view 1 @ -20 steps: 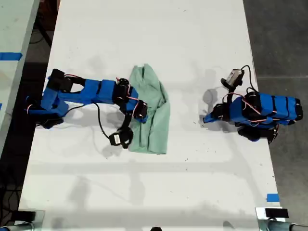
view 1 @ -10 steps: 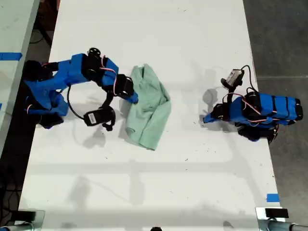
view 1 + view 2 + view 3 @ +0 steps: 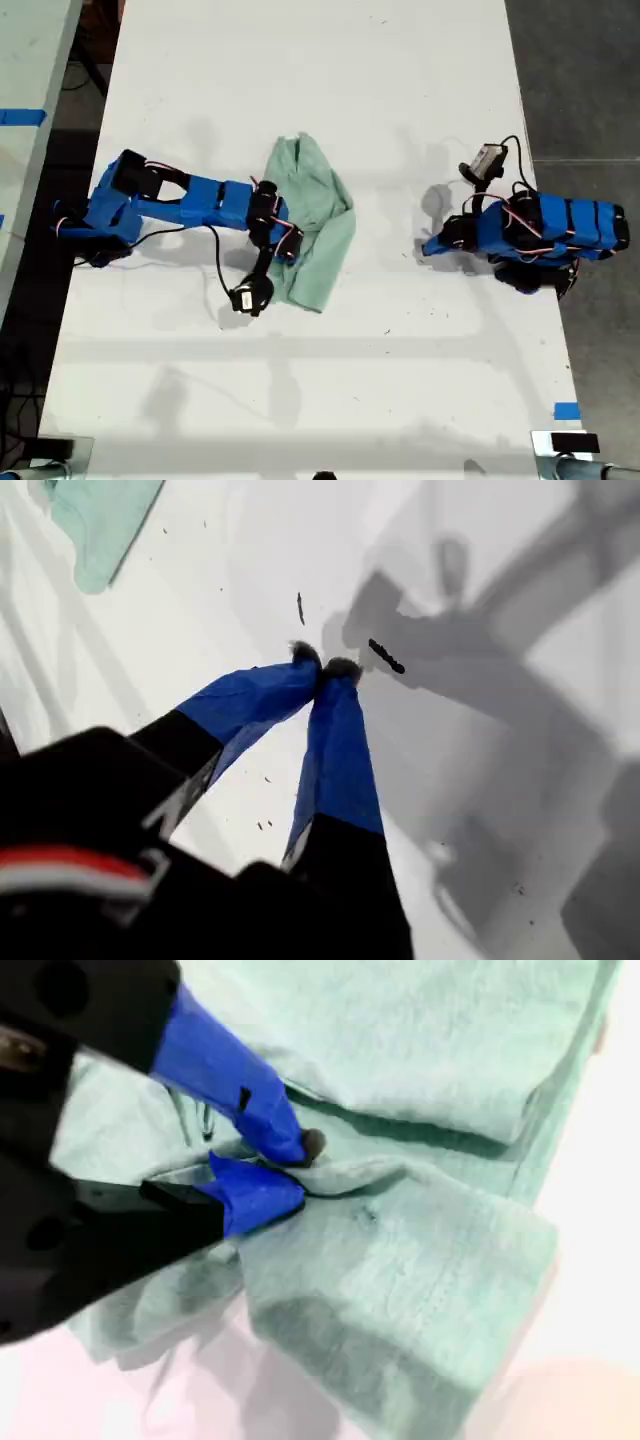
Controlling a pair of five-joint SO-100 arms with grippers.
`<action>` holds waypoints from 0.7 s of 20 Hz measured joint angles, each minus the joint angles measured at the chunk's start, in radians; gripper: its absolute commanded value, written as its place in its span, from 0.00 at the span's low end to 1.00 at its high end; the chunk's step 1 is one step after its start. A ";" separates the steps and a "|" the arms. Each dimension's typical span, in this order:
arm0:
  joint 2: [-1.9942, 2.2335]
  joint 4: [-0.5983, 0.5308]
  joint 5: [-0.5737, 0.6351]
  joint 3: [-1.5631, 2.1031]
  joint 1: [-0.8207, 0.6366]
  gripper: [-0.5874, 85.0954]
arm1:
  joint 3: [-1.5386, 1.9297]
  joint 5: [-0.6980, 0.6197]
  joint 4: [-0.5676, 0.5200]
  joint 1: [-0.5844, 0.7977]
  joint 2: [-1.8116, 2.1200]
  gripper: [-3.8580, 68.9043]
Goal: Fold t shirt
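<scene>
The t shirt (image 3: 312, 228) lies bunched and partly folded at mid-table (image 3: 300, 80), toward the exterior view's left. My second gripper (image 3: 290, 1170) is clenched on a fold of its cloth. My first gripper (image 3: 325, 667) rests apart toward the exterior view's right, jaws pressed together on nothing. Judged step: mid-fold, dragging a layer across. The next move calls for laying that fold flat before letting go.

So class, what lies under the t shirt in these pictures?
Around the t shirt only the bare white table shows, so it rests on that. My second gripper has its jaws pinching a fold; whatever lies beneath the cloth is hidden.
</scene>
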 measured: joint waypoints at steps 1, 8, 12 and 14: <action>-0.017 -0.017 0.023 -0.020 0.000 0.32 | 0.000 0.000 0.000 0.000 0.000 0.08; 0.393 0.155 0.015 -0.008 -0.029 0.32 | 0.000 0.000 0.000 0.000 0.000 0.08; 1.083 0.147 -0.086 0.364 -0.167 0.07 | 0.000 0.000 0.000 0.000 0.000 0.08; 1.450 -0.034 -0.101 0.712 -0.156 0.10 | 0.000 0.000 0.000 0.000 0.000 0.08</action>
